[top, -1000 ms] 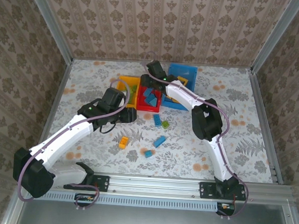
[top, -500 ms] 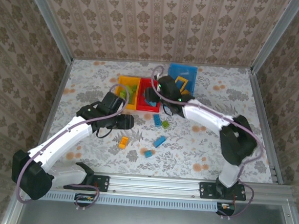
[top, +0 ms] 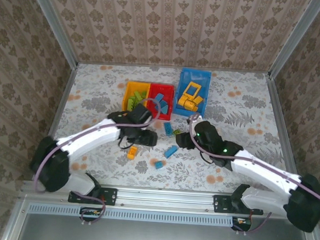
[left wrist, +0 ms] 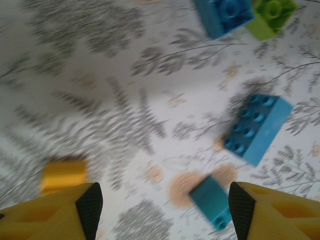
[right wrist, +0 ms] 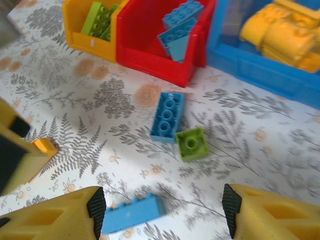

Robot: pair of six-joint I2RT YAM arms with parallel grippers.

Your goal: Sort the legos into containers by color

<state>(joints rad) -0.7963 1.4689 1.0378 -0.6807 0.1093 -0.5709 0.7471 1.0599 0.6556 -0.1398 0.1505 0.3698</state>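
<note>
Three containers stand at the back: a yellow-orange bin (top: 130, 90) with green legos (right wrist: 100, 20), a red bin (top: 168, 90) with blue legos (right wrist: 177, 27), and a blue bin (top: 196, 76) with yellow-orange pieces (right wrist: 280, 32). Loose on the table lie a blue brick (top: 168, 129) beside a green brick (top: 176, 132), another blue brick (top: 171, 151), a small blue one (top: 159, 164) and a yellow-orange one (top: 131, 152). My left gripper (top: 150, 138) (left wrist: 165, 212) hangs open behind and to the left of the small blue brick (left wrist: 212, 200). Open too, my right gripper (top: 181, 141) (right wrist: 164, 209) hovers close by the green brick.
The flowered table (top: 95, 99) has free room on its left and right sides. Metal rails (top: 66, 91) and papered walls close it in. The two grippers hang close together over the loose bricks, the left one's finger (right wrist: 15, 150) showing in the right wrist view.
My right arm has swung back from over the bins toward the near side and now hangs above the loose bricks. The left gripper has moved right. Both jaws have widened.
</note>
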